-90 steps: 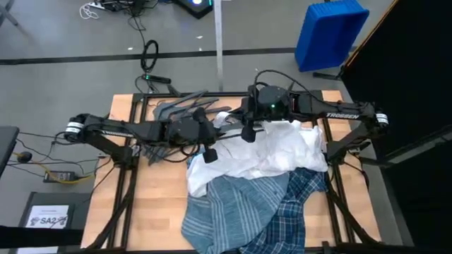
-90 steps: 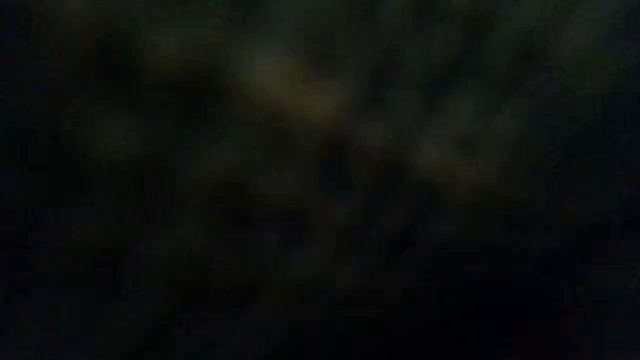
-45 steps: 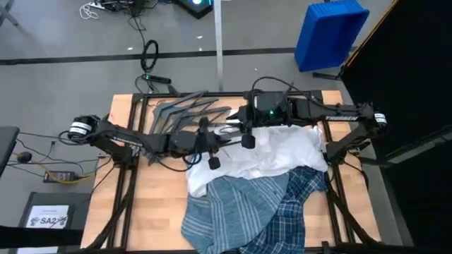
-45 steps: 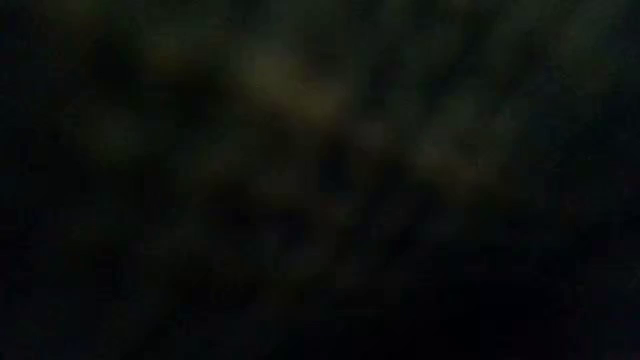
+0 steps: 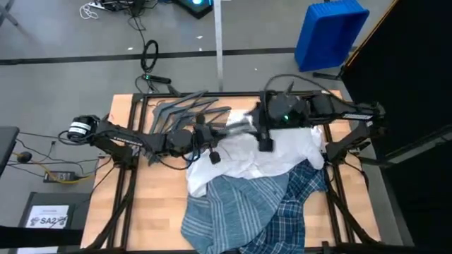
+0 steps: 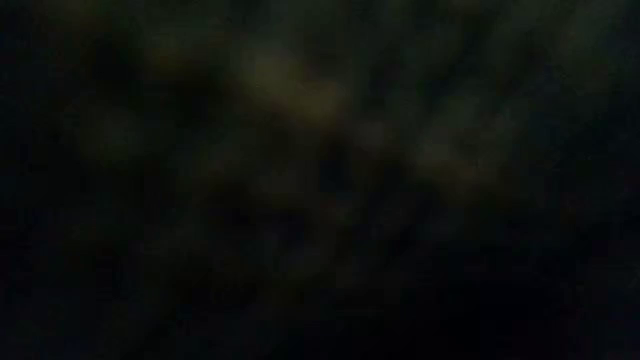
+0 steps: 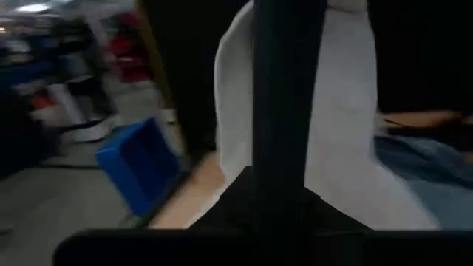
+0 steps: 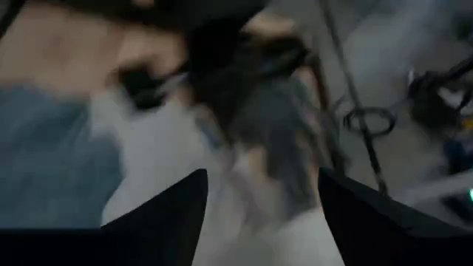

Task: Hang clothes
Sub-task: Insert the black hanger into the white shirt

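The white shirt point(image 5: 272, 156) lies crumpled at the table's middle. Its near part rests on the striped shirt point(image 5: 229, 208) and the plaid shirt point(image 5: 305, 201). My left gripper point(image 5: 210, 137) reaches in from the left to the white shirt's far left edge and is shut on a dark hanger point(image 5: 236, 125). My right gripper point(image 5: 256, 128) stands open over the white shirt's far edge, its fingers point(image 8: 177, 210) wide apart. The low view is dark and shows nothing. My left gripper pinches a dark bar of the hanger point(image 7: 287, 111) between its two shut fingers. The fingers come level from the table's left. The bar runs straight out from between them, with white shirt cloth point(image 7: 344, 133) showing on both sides of it. I cannot tell which part of the hanger it is.
More dark hangers point(image 5: 180, 109) lie piled at the table's far left. A black frame point(image 5: 134, 141) runs along the table's edges. A blue bin point(image 5: 328, 32) stands on the floor beyond the far right corner. Bare wood point(image 5: 155, 204) shows at the near left.
My right gripper has opened and drawn back toward the table's right edge, away from the left gripper. My left gripper has stayed shut at the shirt's far left edge. The hanger between the two grippers shows blurred now.
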Available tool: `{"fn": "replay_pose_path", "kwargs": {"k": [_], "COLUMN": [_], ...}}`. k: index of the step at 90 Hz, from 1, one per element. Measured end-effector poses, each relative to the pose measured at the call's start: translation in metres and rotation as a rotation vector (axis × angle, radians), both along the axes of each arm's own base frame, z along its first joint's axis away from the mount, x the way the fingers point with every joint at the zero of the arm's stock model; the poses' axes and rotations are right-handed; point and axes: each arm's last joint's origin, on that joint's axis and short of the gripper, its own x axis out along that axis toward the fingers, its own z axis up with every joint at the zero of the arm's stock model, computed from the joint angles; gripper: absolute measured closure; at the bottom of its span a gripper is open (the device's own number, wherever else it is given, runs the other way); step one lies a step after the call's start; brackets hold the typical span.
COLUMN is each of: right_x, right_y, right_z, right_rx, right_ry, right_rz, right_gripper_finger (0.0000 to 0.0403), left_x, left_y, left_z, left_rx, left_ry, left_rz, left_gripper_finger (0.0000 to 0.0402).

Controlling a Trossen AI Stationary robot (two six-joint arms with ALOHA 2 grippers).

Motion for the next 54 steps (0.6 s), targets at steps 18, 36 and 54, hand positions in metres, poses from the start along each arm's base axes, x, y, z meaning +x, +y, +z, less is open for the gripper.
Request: {"fn": "replay_pose_path", "kwargs": {"k": [18, 36, 54], "right_x": [-0.048, -0.084, -0.079], "right_y": [-0.011, -0.038, -0.069], "right_z": [0.011, 0.031, 0.007], "right_rx": [0.006, 0.04, 0.245], "right_ry": [0.071, -0.04, 0.063], "right_rz": [-0.09, -0.178, -0.101], "right_gripper_finger": [0.0197, 0.0207, 0.0198], "left_x": [0.001, 0.001, 0.002], "left_y": [-0.003, -0.004, -0.006], "left_z": [-0.003, -0.003, -0.004], "left_rx": [0.015, 0.023, 0.021], "left_ry": [0.032, 0.038, 0.04], "left_rz": [-0.052, -0.073, -0.137], "left_gripper_finger": [0.0395, 0.0395, 0.0395]}}
